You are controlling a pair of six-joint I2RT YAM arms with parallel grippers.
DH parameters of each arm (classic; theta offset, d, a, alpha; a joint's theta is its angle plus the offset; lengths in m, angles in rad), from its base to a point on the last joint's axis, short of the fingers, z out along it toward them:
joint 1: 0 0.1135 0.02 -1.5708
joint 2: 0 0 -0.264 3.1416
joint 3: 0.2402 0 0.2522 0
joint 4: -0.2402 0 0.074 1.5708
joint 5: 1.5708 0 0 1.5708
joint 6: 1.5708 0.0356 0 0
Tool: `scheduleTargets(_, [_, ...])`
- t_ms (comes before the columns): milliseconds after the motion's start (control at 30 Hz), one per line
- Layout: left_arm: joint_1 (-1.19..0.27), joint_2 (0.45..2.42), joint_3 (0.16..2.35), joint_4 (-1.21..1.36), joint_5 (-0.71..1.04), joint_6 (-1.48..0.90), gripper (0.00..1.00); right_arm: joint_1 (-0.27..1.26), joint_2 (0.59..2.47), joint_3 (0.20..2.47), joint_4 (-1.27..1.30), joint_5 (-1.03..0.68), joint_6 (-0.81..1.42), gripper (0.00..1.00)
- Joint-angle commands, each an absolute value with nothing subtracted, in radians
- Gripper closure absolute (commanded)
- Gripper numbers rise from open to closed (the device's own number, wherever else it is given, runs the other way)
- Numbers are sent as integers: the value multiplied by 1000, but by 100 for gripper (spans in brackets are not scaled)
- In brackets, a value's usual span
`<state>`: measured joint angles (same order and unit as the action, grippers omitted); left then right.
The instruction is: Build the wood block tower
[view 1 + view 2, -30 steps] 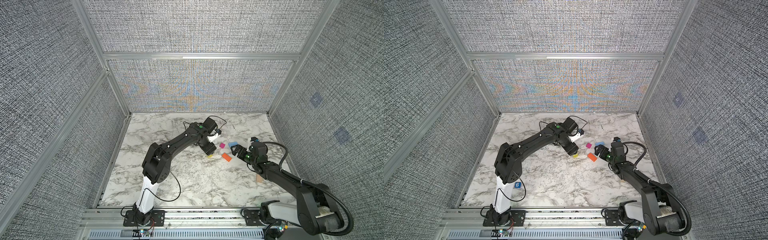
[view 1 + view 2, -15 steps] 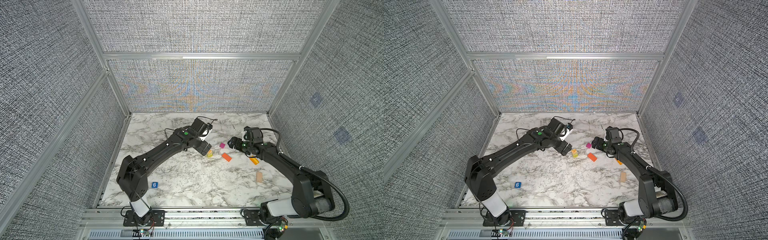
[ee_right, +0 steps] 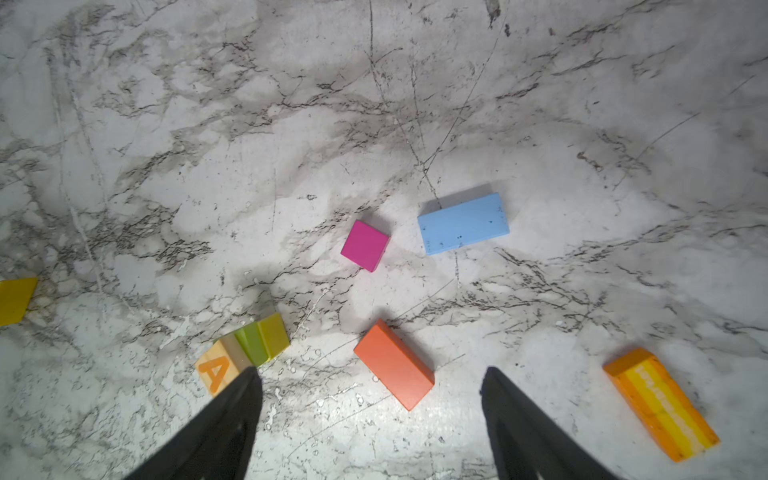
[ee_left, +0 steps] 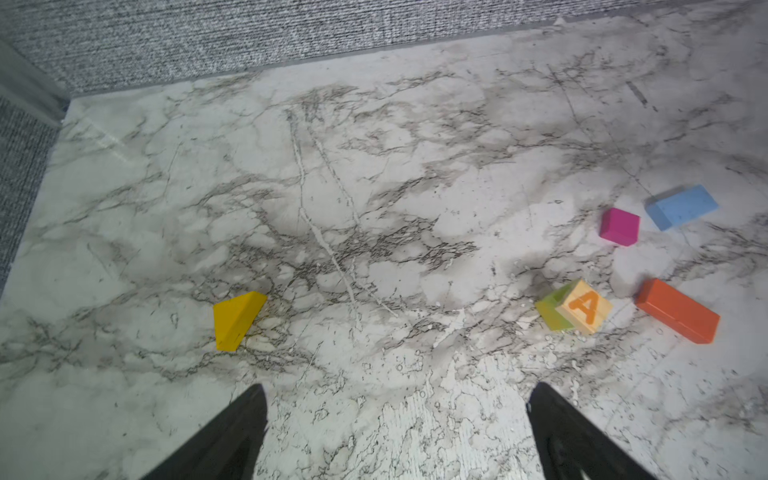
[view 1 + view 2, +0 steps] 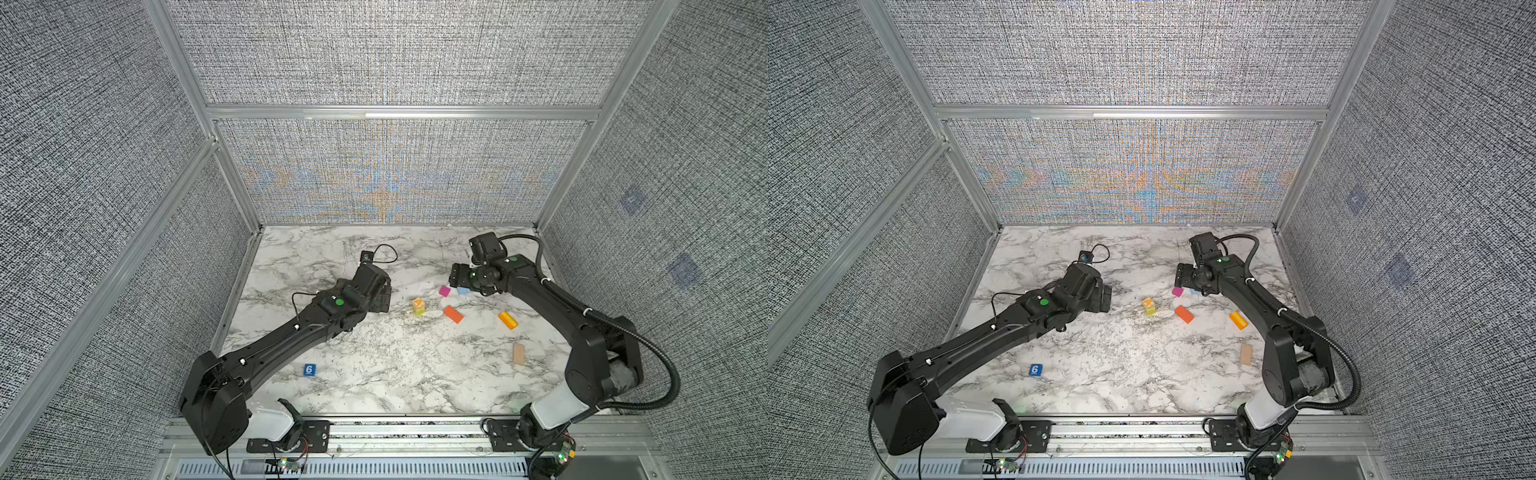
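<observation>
A short tower (image 5: 419,306) stands mid-table, with the "A" cube (image 4: 584,307) on top of a lime block (image 4: 552,309). Around it the wood blocks lie loose: magenta cube (image 3: 365,245), blue slab (image 3: 462,222), orange slab (image 3: 394,363), striped yellow-orange block (image 3: 660,403), plain plank (image 5: 518,354), blue "6" cube (image 5: 308,369) and yellow wedge (image 4: 237,320). My left gripper (image 4: 397,392) is open and empty, to the left of the tower. My right gripper (image 3: 371,374) hangs open and empty above the magenta cube and blue slab (image 5: 457,280).
Grey fabric walls with aluminium posts (image 5: 249,224) enclose the marble table (image 5: 374,374) on three sides. The left arm (image 5: 291,332) is raised over the table's left half. A cable loop (image 5: 384,253) sits behind the left wrist.
The left arm has drawn back to the left, away from the tower. The right gripper has moved toward the far side, over the magenta and blue blocks, with its jaws a little narrower.
</observation>
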<state>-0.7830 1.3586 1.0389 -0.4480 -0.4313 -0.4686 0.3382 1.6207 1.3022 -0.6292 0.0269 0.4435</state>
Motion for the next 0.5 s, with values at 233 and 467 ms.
scheduleTargets(233, [-769, 1422, 888, -321, -509, -618, 1, 374, 1792, 1473, -783, 80, 439, 22])
scheduleTargets(467, [-764, 1448, 838, -236, -470, -662, 1, 386, 1911, 1561, -802, 75, 449, 22])
